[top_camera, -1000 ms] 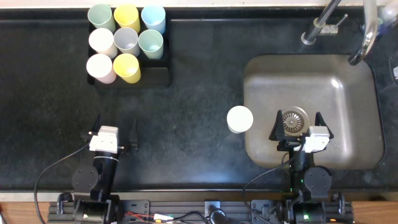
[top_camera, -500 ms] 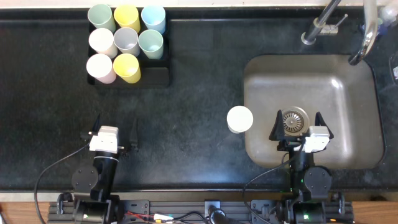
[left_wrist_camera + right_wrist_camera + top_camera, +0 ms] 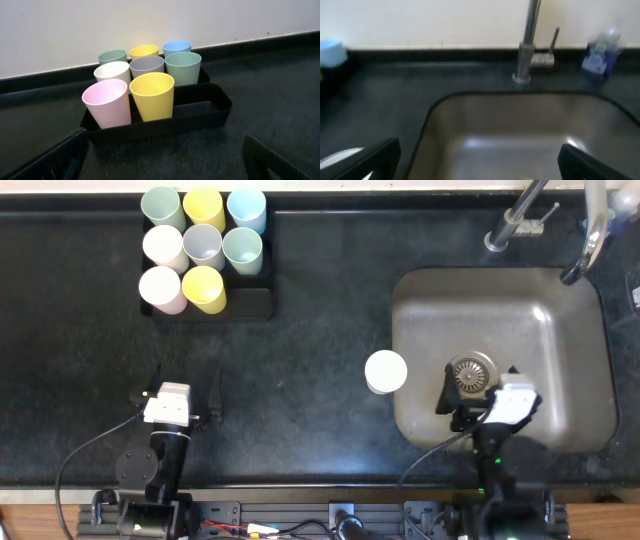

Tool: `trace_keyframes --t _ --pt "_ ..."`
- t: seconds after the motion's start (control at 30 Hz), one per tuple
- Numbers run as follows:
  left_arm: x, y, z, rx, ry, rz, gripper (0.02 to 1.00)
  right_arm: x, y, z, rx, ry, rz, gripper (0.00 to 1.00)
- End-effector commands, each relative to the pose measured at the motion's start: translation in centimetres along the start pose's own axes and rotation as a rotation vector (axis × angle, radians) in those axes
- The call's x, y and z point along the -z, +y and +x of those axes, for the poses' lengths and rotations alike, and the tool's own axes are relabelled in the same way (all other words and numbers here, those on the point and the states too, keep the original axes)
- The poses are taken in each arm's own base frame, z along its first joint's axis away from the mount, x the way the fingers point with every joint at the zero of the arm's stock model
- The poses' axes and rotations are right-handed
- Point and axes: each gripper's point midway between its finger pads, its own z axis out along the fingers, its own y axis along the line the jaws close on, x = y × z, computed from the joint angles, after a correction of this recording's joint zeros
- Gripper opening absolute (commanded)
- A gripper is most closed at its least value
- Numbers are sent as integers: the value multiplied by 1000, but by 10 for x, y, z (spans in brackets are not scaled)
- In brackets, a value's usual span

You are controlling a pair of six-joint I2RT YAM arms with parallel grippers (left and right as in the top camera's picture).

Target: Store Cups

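Note:
A black tray [image 3: 255, 304] at the back left of the counter holds several upright cups [image 3: 203, 246] in pastel colours; the left wrist view shows the same cups [image 3: 150, 95] and tray [image 3: 210, 107], with a free slot beside the front yellow cup. A single white cup [image 3: 385, 371] stands upright on the counter next to the sink's left rim, and its edge [image 3: 337, 157] appears in the right wrist view. My left gripper [image 3: 186, 393] is open over the counter, well in front of the tray. My right gripper [image 3: 481, 386] is open over the sink, to the right of the white cup.
The steel sink [image 3: 560, 310] takes up the right side, its drain [image 3: 473, 373] under my right gripper. A faucet [image 3: 520, 215] stands behind it, and a soap bottle [image 3: 600, 52] stands at the back right. Dark counter [image 3: 320, 330] lies between tray and sink.
The right arm has shifted slightly, its wrist moving a little toward the front. The left arm and the cups have stayed put.

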Motion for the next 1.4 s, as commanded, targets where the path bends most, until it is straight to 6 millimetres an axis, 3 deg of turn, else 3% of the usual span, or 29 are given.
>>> trace_keyframes --t 0.03,0.1,0.2,0.37,0.53,0.8,1.1,1.23,1.4 --pt "0 -2 -1 -22 -6 9 998 6 14 -83 3 117 -50 998" --pt "0 -2 -1 -21 -6 9 998 -5 19 -87 17 308 -54 998" --pt "0 -2 -1 -21 -6 9 998 -13 33 -75 57 608 -81 998" --pt "0 -2 -1 -22 -6 9 998 -25 56 -36 149 1047 -116 998" --pt "0 -2 -1 -22 -6 9 998 -58 65 13 291 1251 -206 998" --pt "0 -2 -1 -22 -6 9 998 -82 77 44 427 1308 -372 998" --pt "0 -2 -1 -22 -6 9 998 -82 106 49 475 1270 -489 996" --pt "0 -2 -1 -22 -6 9 998 -78 105 59 481 1295 -491 996" --pt "0 -2 -1 -21 -6 9 998 -69 89 91 525 1370 -453 998"
